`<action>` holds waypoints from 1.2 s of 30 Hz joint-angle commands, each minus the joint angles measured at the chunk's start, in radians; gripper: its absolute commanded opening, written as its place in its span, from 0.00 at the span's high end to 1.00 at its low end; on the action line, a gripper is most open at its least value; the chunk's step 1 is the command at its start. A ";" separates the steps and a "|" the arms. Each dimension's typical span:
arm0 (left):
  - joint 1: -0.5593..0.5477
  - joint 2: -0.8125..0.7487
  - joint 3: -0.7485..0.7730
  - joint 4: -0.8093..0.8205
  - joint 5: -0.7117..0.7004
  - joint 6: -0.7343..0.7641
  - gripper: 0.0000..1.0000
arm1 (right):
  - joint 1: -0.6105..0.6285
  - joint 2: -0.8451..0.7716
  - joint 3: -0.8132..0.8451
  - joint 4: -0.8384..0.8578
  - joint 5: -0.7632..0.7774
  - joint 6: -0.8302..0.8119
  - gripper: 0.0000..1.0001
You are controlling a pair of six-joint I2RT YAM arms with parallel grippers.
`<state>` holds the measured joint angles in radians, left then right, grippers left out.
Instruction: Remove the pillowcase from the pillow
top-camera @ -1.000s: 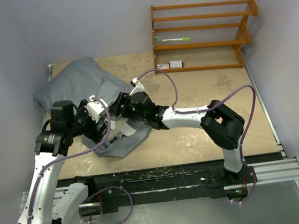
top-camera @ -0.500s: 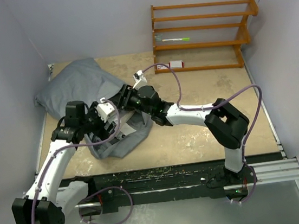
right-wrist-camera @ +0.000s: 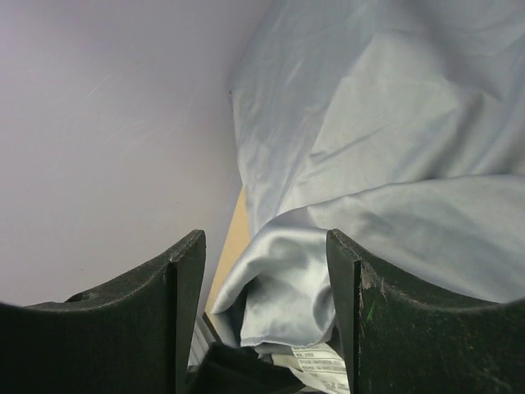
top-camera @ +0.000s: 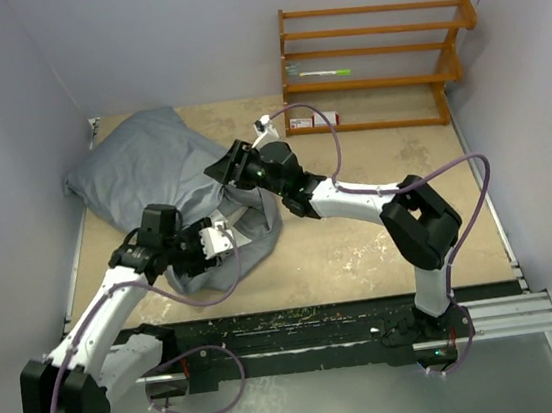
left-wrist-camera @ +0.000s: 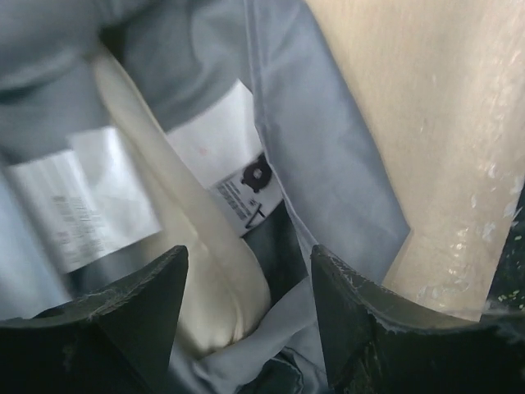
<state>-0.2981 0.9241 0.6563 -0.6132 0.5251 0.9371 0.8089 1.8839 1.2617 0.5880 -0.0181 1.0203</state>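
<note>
The blue-grey pillowcase [top-camera: 145,167] lies wrinkled at the back left of the table, its open end towards the arms. In the left wrist view the cream pillow [left-wrist-camera: 209,254] shows inside the opening, with white labels [left-wrist-camera: 221,160] beside it and the pillowcase [left-wrist-camera: 328,156] folded round it. My left gripper [top-camera: 217,242] [left-wrist-camera: 248,256] is open over that opening, jaws astride the pillow's edge and a fold of cloth. My right gripper [top-camera: 223,168] [right-wrist-camera: 264,240] is open above the pillowcase [right-wrist-camera: 394,123], a loose fold lying between its jaws.
An orange wooden rack [top-camera: 374,63] stands at the back right with a green-tipped pen on a shelf and small red-and-white boxes [top-camera: 326,118] at its foot. Grey walls close in the left and back. Bare tan tabletop [top-camera: 381,244] lies to the right.
My left gripper has moved towards the near edge and right along the pillowcase's open end. My right gripper has moved back and up, over the cloth.
</note>
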 commanded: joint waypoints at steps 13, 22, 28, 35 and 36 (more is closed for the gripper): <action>-0.053 -0.054 -0.190 0.289 -0.342 0.237 0.21 | 0.005 -0.005 0.097 -0.078 -0.023 -0.124 0.38; -0.053 0.009 -0.241 0.363 -0.438 0.239 0.16 | 0.005 0.003 0.085 -0.066 -0.045 -0.125 0.38; -0.052 0.209 -0.152 0.395 -0.470 0.109 0.26 | 0.001 -0.028 0.058 -0.083 -0.036 -0.148 0.38; -0.052 0.242 -0.192 0.501 -0.550 0.158 0.80 | -0.021 -0.086 -0.013 -0.069 -0.033 -0.147 0.38; -0.052 0.242 -0.201 0.506 -0.562 0.159 0.92 | -0.024 -0.094 -0.024 -0.066 -0.033 -0.144 0.38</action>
<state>-0.3504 1.1446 0.4805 -0.1486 0.0345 1.1027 0.8032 1.8740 1.2667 0.4908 -0.0448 0.8955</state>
